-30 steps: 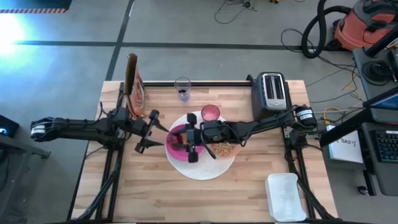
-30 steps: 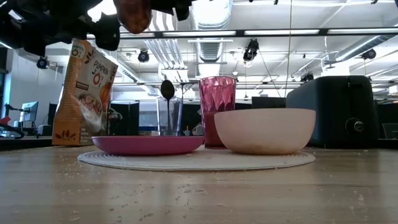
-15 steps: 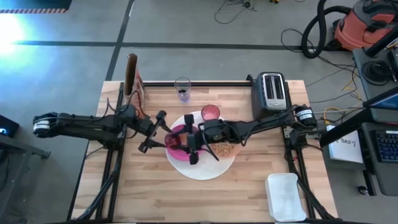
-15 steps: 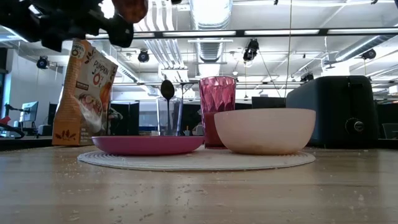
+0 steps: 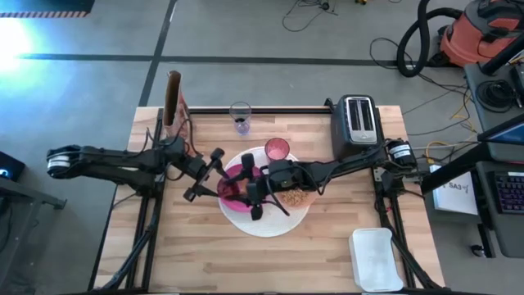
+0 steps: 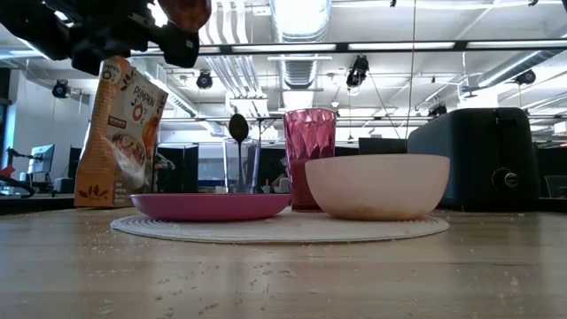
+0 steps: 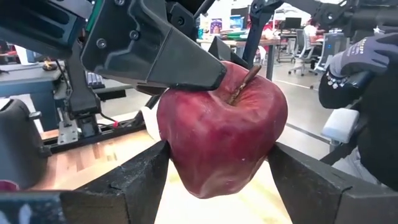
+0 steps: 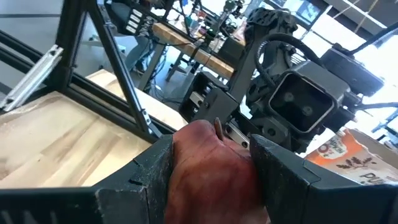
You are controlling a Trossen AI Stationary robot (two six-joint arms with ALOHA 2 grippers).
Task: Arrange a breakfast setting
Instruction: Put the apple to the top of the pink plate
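Observation:
My right gripper (image 5: 244, 183) is shut on a small dark-red fruit, an apple (image 8: 211, 168), high above the magenta plate (image 5: 236, 199). My left gripper (image 5: 210, 174) is open, and its fingers stand on either side of the same apple (image 7: 221, 137); I cannot tell whether they touch it. The plate, the bowl (image 5: 295, 197) and the pink tumbler (image 5: 277, 148) stand on the big white round disc (image 5: 266, 223). The spoon (image 6: 237, 128) stands in a clear glass (image 5: 240, 117) at the far edge. The bread is out of view. My right gripper pinches the apple's two sides (image 8: 180, 163) between its two fingers (image 8: 146, 177). The fingers lie level and come from the table's right. The apple sits upright, its stem (image 8: 217, 129) up, lifted clear above the plate.
A cereal bag (image 5: 174, 102) stands at the far left. A toaster (image 5: 359, 120) stands at the far right. A white container (image 5: 377, 258) lies at the near right corner. Bare wood lies along the near edge.
My left gripper has gone toward the table's right, up to the apple, and its fingers now flank the fruit. The apple has stayed high above the plate in my right gripper.

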